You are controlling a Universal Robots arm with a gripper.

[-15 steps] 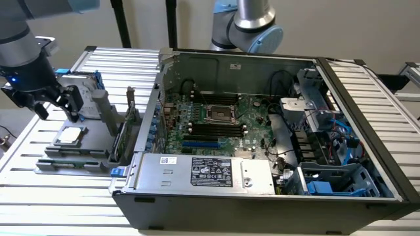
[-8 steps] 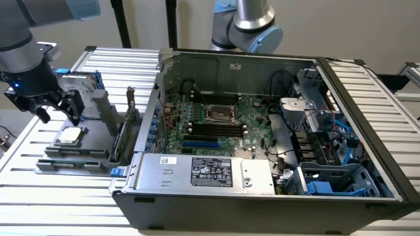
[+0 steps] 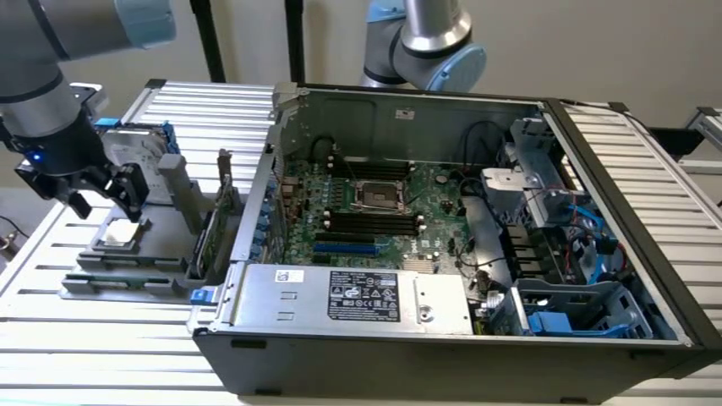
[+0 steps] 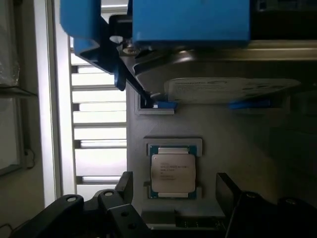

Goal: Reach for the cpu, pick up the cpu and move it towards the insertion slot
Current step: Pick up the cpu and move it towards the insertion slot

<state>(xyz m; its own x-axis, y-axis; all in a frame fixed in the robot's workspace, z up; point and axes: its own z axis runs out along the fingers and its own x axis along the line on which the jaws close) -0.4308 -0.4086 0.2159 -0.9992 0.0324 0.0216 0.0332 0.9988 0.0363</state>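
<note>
- Hovering low over the cpu [image 4: 172, 173] with the tool [image 4: 174, 184] spread wide, one black finger to each side of the chip, gripping nothing
- Judged as a reach all but complete: chip not yet closed on, not yet lifted, and the whole carry to the socket left to do
- Lying flat in a square recess of the grey holder [image 4: 237, 148], on the exterior view's left of the computer: a small square chip with a matt silvery lid, fine dark print on top, a thin green edge showing at two sides
- Just beyond on the same holder, standing on edge, the hard drive [image 3: 134, 148]: smooth silver body, white label, glossy blue plastic frame
- Beneath it all, a desk [image 3: 101, 338] of pale ribbed slats
- Farther toward the exterior view's right, lying open on its side, a case [image 3: 451, 372] of dark sheet metal with a green circuit board [image 3: 440, 182] inside
- Near the middle of that board, well apart from the chip, the insertion slot [image 3: 378, 194]: square, shiny metal frame, dark centre, with long narrow black memory slots [image 3: 367, 224] just beside it
</note>
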